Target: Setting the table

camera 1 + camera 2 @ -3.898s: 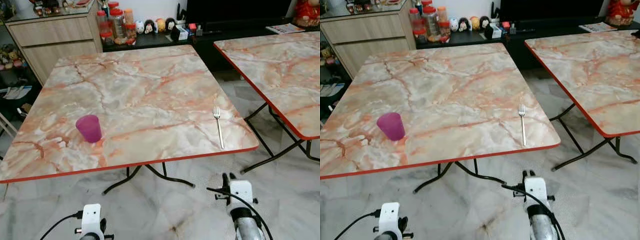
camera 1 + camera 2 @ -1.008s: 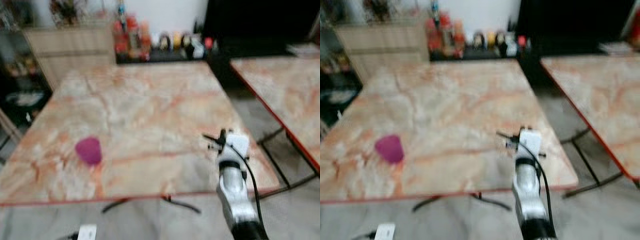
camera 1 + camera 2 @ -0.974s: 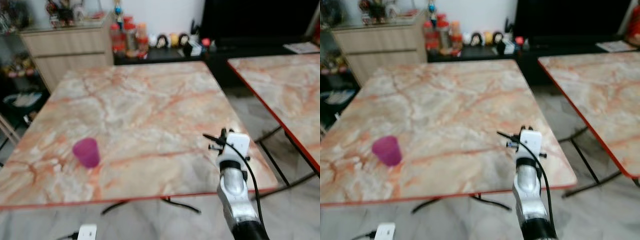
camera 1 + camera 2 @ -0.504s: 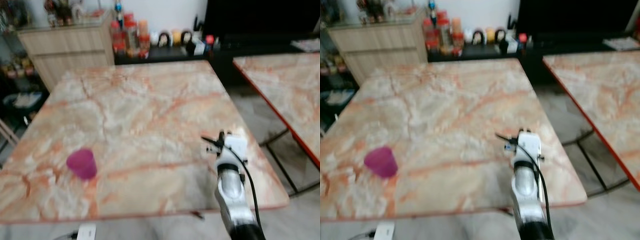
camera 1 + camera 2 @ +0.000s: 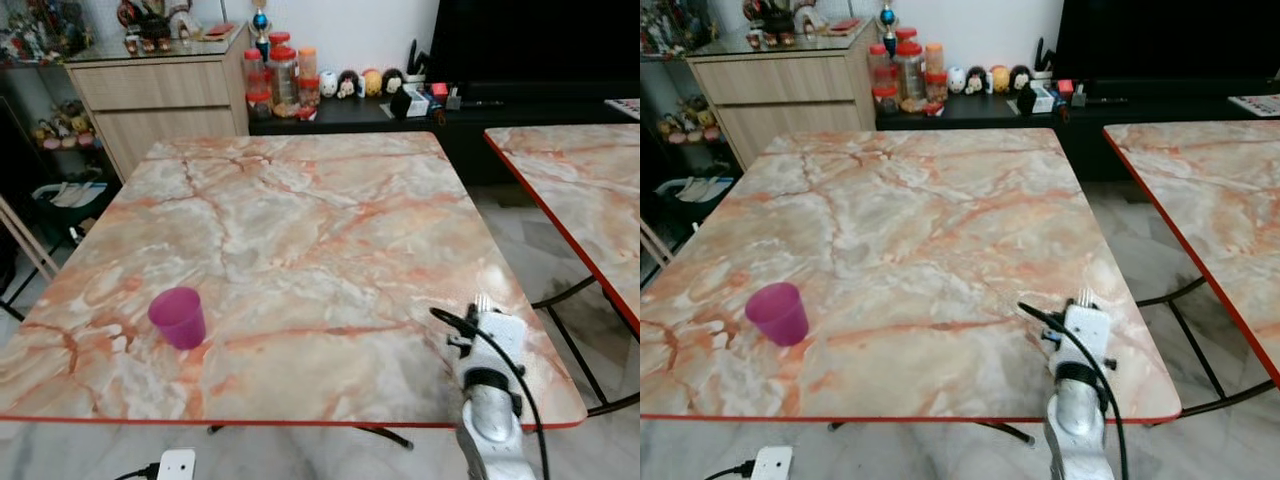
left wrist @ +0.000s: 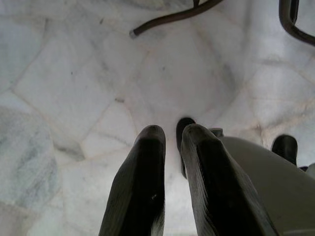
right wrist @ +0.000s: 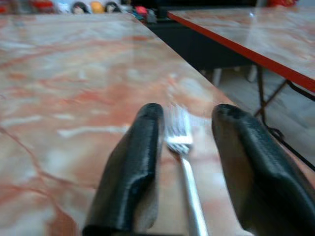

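Right wrist view: fork (image 7: 181,147) lies between the right tool's (image 7: 187,125) spread fingers.

No words, numbers or brand marks can be read anywhere. The jars (image 5: 283,72) at the upper middle carry labels. Their print is too small to make out.

Marble floor (image 6: 74,78), wooden sideboard (image 5: 160,95).

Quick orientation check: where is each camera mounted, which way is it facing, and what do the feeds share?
Eye views: head, looking down at the marble table, purple cup and right arm.
Right wrist: along the open right gripper, astride the fork.
Left wrist: down at floor tiles past the left gripper.
Shared: the fork's tines show beyond the right wrist in the eye views.
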